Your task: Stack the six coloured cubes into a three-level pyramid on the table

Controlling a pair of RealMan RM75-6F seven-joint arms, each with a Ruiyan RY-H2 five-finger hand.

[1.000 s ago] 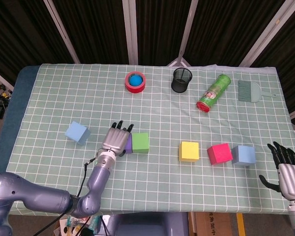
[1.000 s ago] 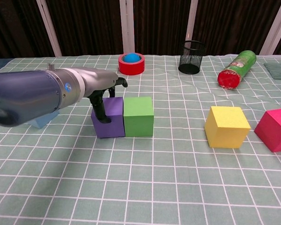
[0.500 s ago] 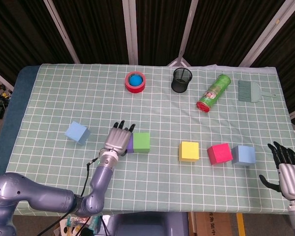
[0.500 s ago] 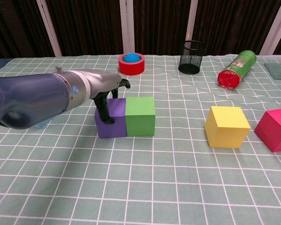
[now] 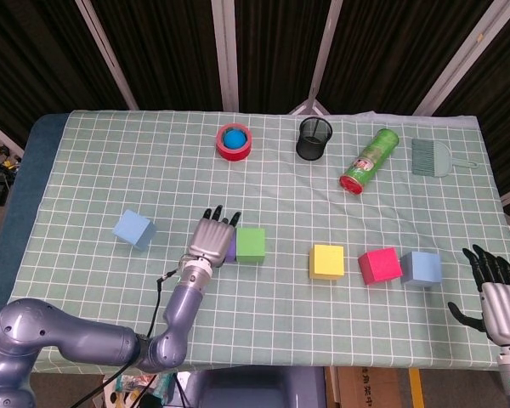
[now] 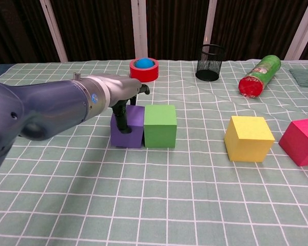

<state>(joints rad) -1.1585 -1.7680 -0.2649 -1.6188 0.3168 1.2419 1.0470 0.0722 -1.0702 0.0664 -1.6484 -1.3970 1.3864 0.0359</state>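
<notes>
Cubes are not yet stacked: the left hand [image 6: 127, 97] grips the purple cube [image 6: 132, 127] against the green cube [image 6: 160, 125] mid-table toward the front edge, building the base row, so next the yellow cube [image 6: 249, 137] must join them, while the right hand [image 5: 494, 289] hangs open at the front right corner.

My left arm [image 5: 85, 340] reaches forward low over table, forearm angled up-right. My left hand [image 5: 211, 239] palm down, fingers [image 5: 223, 216] extended forward, thumb [image 6: 124, 119] hooked downward. My right hand [image 5: 495, 289] at lower right edge of head view, upright, fingers spread, thumb out to side, holding nothing. Right hand outside chest view.
</notes>
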